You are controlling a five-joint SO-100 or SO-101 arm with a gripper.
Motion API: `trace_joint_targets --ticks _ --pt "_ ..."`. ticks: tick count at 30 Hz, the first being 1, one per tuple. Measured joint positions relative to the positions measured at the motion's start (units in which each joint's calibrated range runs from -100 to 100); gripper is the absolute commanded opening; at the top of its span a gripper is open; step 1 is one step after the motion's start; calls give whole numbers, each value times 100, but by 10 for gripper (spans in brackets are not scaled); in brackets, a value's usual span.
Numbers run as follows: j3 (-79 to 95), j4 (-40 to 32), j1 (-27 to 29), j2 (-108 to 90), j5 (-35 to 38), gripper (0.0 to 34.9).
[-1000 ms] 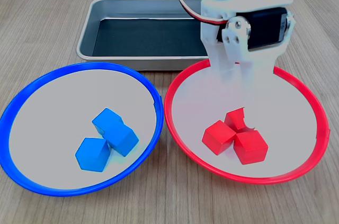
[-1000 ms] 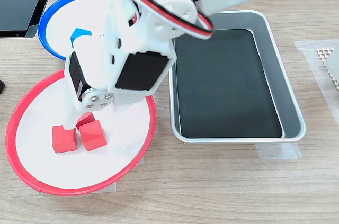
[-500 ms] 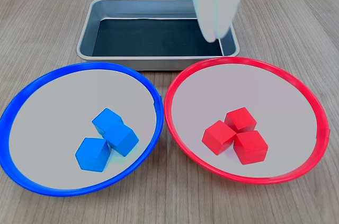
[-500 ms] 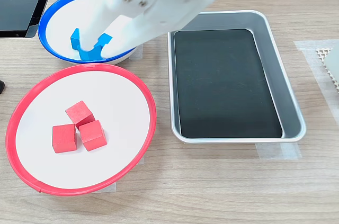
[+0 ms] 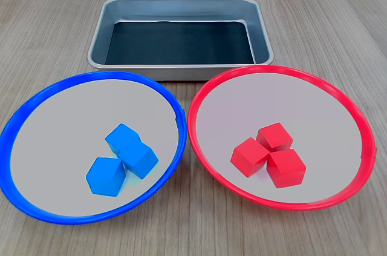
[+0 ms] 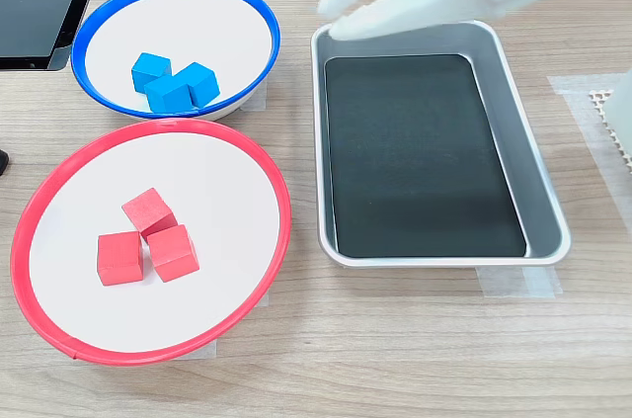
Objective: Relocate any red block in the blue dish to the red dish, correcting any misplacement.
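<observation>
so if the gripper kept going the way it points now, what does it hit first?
Hedged: in the second exterior view the blurred gripper points left, above the metal tray, toward the blue dish. Height is unclear.

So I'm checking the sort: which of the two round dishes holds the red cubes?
The red dish, on the first exterior view's right: all three red cubes sit clustered in it. The blue dish holds only blue cubes.

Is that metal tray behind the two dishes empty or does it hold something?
Empty: the metal tray shows only its bare dark floor in both exterior views.
</observation>
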Motion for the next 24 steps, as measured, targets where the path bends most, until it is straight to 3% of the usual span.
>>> trace_joint_targets --ticks 10,24 --pt "1933 1020 106 -2694 -147 4" --pt "3013 1705 106 -3922 -215 4"
